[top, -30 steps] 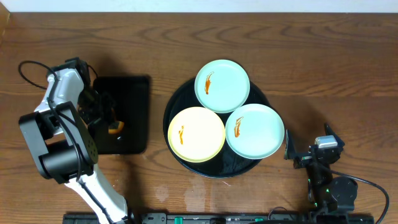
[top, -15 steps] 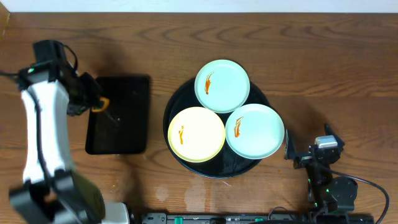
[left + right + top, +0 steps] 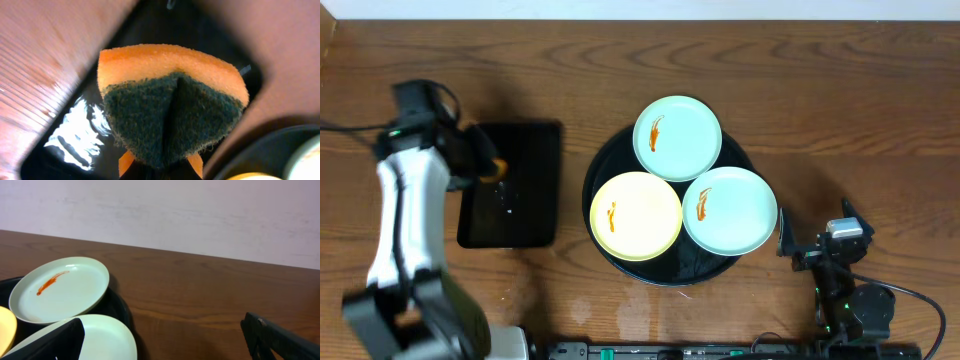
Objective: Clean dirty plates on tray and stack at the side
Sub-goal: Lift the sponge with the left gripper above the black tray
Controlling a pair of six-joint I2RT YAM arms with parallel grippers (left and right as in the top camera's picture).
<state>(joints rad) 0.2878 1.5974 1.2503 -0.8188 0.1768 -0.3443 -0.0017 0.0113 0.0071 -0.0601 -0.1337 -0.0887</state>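
Observation:
Three plates lie on the round black tray (image 3: 603, 170): a mint-green plate (image 3: 677, 138) at the back, a pale yellow plate (image 3: 636, 215) at the front left and a second mint-green plate (image 3: 730, 210) at the front right. Each carries an orange smear. My left gripper (image 3: 492, 166) hangs over the left edge of the small rectangular tray, shut on a sponge (image 3: 170, 110) whose orange foam and dark green scouring face fill the left wrist view; more orange foam shows below it. My right gripper (image 3: 814, 228) stands open and empty, right of the round tray.
A small rectangular black tray (image 3: 525, 215) with wet glints lies left of the round tray. In the right wrist view the back mint plate (image 3: 60, 290) and the near one (image 3: 107, 335) sit left of bare wood (image 3: 200, 310). A pale wall backs the table.
My left arm lifted the sponge off the small rectangular tray, swung up and left, then edged slightly right. The right arm and the plates have not moved.

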